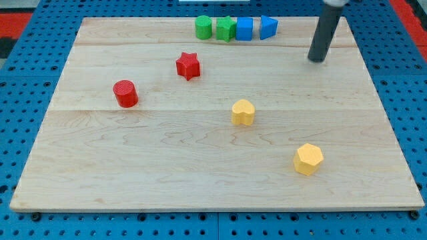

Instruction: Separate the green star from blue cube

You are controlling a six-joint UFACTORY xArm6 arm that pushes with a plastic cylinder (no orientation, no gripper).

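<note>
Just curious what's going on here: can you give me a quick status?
My tip right of the top row, touching nothing. Green star pressed against blue cube, not separated. Nothing in between.

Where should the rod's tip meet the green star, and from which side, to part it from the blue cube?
My tip is best wedged in the seam between green star and blue cube, then swept toward the view's left. They sit touching in a row, so only that seam separates them.

Along the top edge of the board (pixel 100 167), green star (pixel 225 29) in a row — green cylinder (pixel 203 27) just left, blue cube (pixel 245 29) just right, blue wedge (pixel 268 27) beyond. Well right of the star, slightly lower, my tip (pixel 317 60). Below-left of the star, red star (pixel 188 65), then red cylinder (pixel 125 93). Below the star, yellow block (pixel 243 112) — farther below-right, yellow hexagon (pixel 308 159).
</note>
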